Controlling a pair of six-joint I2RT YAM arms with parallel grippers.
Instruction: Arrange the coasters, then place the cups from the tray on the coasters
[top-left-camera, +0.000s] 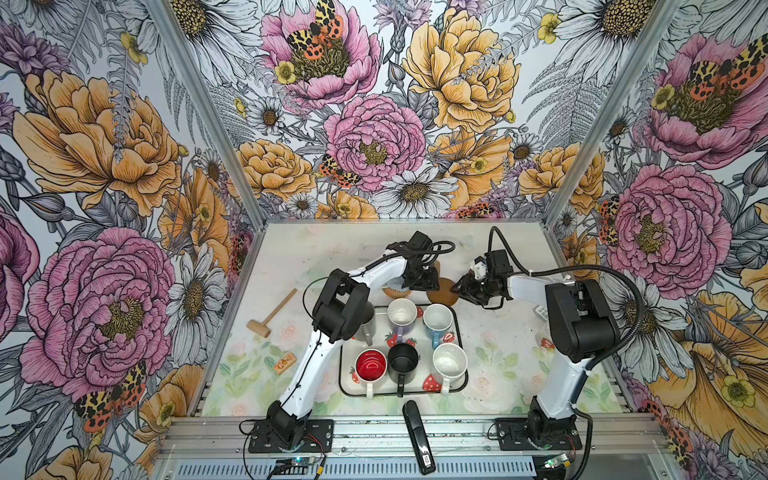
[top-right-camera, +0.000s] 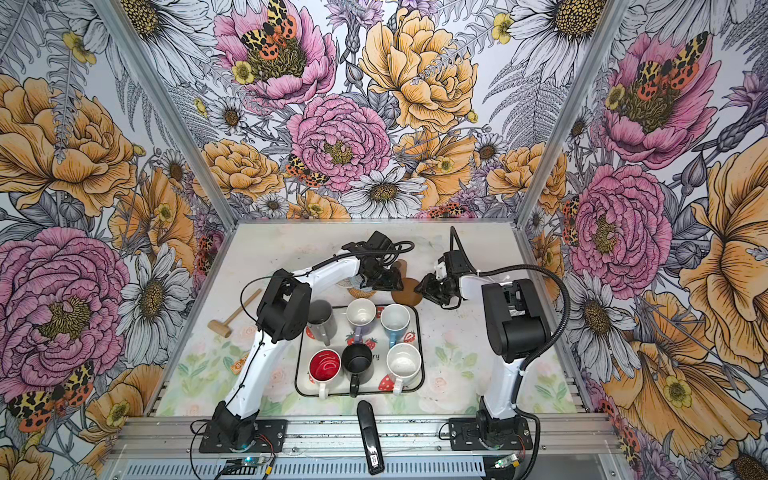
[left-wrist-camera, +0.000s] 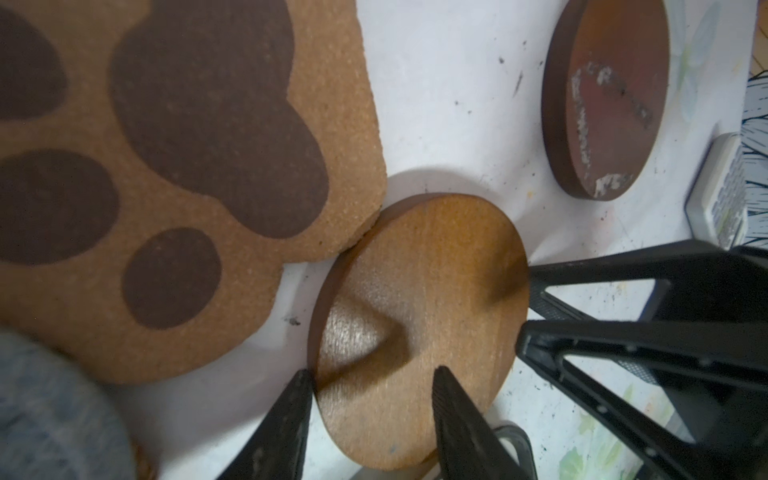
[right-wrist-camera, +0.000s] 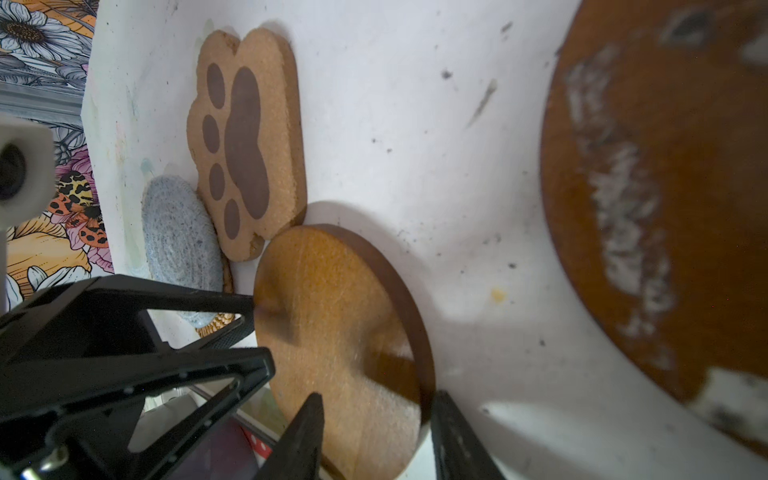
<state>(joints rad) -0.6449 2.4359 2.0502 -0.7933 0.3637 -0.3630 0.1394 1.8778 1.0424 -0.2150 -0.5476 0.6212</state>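
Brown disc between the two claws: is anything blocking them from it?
Nothing visible. The left gripper and right gripper each straddle the rim of the disc. Only the paw coaster touches its edge, away from both.

In both top views the left arm (top-left-camera: 340, 309) covers part of the grey mug (top-right-camera: 321, 320) and nearly all of the paw coaster (left-wrist-camera: 166, 166), which the left wrist view also cuts off. There the crocheted coaster (left-wrist-camera: 50, 415) is only a blurred corner, and a white keypad (left-wrist-camera: 719, 187) is partly hidden by the right gripper. In the right wrist view the scuffed brown disc (right-wrist-camera: 665, 187) is blurred and runs off the edge.
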